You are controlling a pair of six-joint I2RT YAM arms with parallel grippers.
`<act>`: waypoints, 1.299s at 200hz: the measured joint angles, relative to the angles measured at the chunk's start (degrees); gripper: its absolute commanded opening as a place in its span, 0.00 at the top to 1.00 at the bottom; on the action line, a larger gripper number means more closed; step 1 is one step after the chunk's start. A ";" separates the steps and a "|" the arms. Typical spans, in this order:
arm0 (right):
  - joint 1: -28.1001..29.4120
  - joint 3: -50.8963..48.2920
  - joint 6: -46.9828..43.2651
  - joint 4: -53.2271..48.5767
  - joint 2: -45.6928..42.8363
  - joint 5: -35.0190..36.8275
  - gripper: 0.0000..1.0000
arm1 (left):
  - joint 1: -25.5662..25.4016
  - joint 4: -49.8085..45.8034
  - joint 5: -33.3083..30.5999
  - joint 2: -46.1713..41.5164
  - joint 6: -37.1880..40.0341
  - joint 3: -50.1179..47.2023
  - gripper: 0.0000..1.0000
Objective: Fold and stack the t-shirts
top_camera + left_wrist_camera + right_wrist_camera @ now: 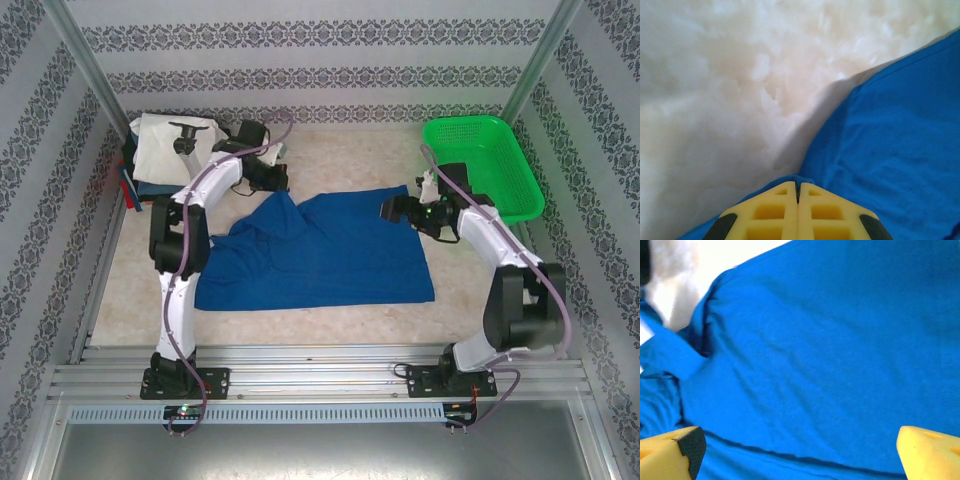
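Table (330, 328) beige marbled | walls (300, 80) patterned | blue t-shirt (320, 255) spread centre

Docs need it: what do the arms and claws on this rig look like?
The left arm and right arm have white links, black joint housings and black bases. A pale purple cable loops along each. The left claw and right claw have yellow plastic fingers with square moulded pockets and dark pads.
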 measured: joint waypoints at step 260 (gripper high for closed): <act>3.76 69.40 -0.74 -26.97 53.48 26.27 0.24 | 2.97 -3.58 -26.75 -14.49 -5.25 2.86 1.00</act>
